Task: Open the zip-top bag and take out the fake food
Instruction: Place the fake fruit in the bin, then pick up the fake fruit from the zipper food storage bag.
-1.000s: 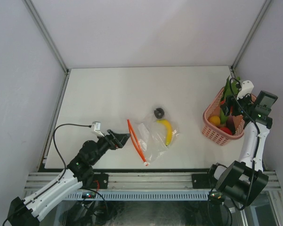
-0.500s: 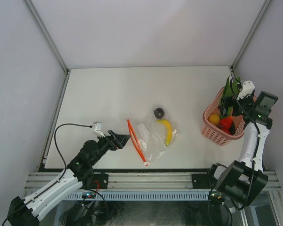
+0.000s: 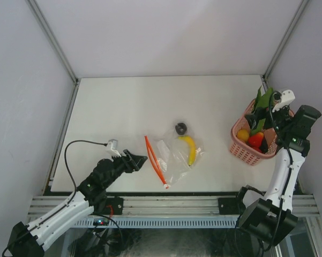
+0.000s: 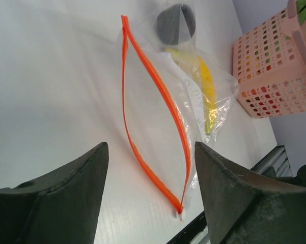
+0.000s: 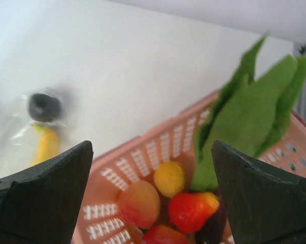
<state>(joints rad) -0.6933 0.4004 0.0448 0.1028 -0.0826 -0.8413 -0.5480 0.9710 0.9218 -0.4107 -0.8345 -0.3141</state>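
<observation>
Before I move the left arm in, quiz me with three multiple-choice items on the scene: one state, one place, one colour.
1. The right end effector above the pink basket is: A) shut on a fruit B) open, empty C) shut, empty.
2. The banana lies: A) inside the zip-top bag B) in the basket C) held aloft.
3. The bag's zipper strip is: A) blue B) green C) red-orange.
Answers: B, its jaws stand wide apart with nothing between them; A, clear plastic covers it; C, the left wrist and top views both show it red-orange.
</observation>
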